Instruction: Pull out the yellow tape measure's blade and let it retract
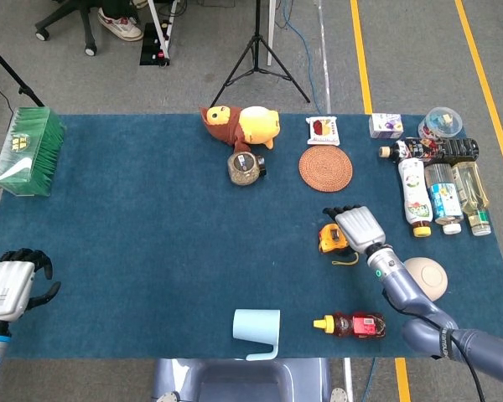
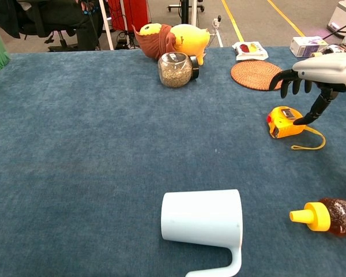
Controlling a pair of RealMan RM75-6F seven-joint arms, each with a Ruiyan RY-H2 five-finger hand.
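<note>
The yellow tape measure point(image 1: 329, 239) point(image 2: 284, 122) lies on the blue cloth right of centre, its thin yellow wrist loop point(image 2: 309, 142) trailing to the right. No blade shows outside the case. My right hand point(image 1: 358, 226) point(image 2: 318, 70) hovers just right of and above it, holding nothing, fingers bent downward. Its thumb point(image 2: 312, 111) reaches down to the case's right end; whether it touches I cannot tell. My left hand point(image 1: 8, 286) sits at the table's near left corner, empty, fingers apart.
A pale blue mug point(image 1: 257, 325) point(image 2: 202, 221) lies on its side at the front, a yellow-capped squeeze bottle point(image 1: 353, 324) point(image 2: 330, 216) right of it. A beige bowl point(image 1: 424, 279), woven coaster point(image 1: 325, 168), jar point(image 2: 175, 69), plush toy point(image 1: 241, 125) and bottles point(image 1: 436, 194) surround the area.
</note>
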